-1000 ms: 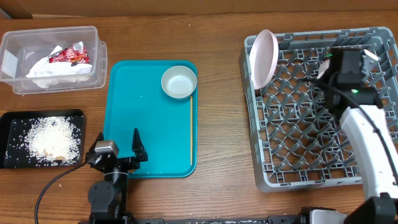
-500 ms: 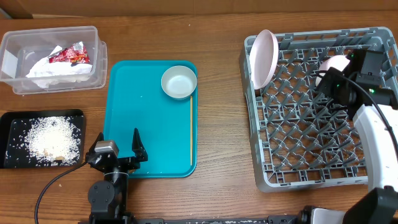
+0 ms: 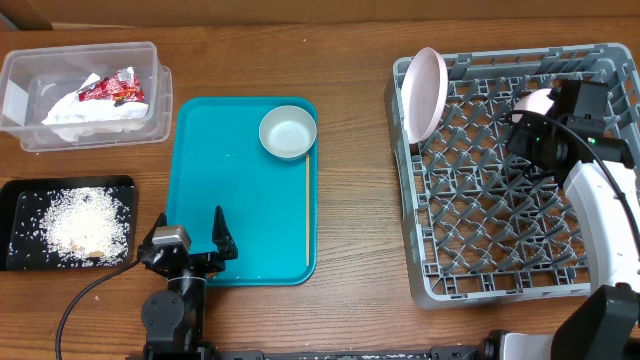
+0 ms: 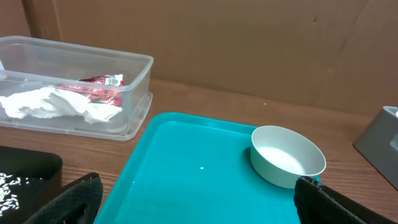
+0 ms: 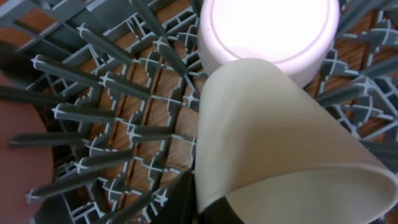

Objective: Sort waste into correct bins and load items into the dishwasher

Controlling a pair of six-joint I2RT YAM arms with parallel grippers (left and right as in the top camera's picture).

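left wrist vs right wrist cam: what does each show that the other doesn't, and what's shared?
Left wrist only: clear tub holding napkins and red wrapper, teal tray, white bowl on it, black tray corner. Right wrist only: round pale dish among the pegs, cream cup close to the lens. Shared: the grey rack, only a corner in the left view.

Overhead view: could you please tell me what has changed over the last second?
The right gripper turned and lowered slightly over the rack, uncovering a small plate lying there, and its jaws closed; whether they closed on the cup cannot be told. The left gripper, bowl, tray, tub and upright large plate stayed put.
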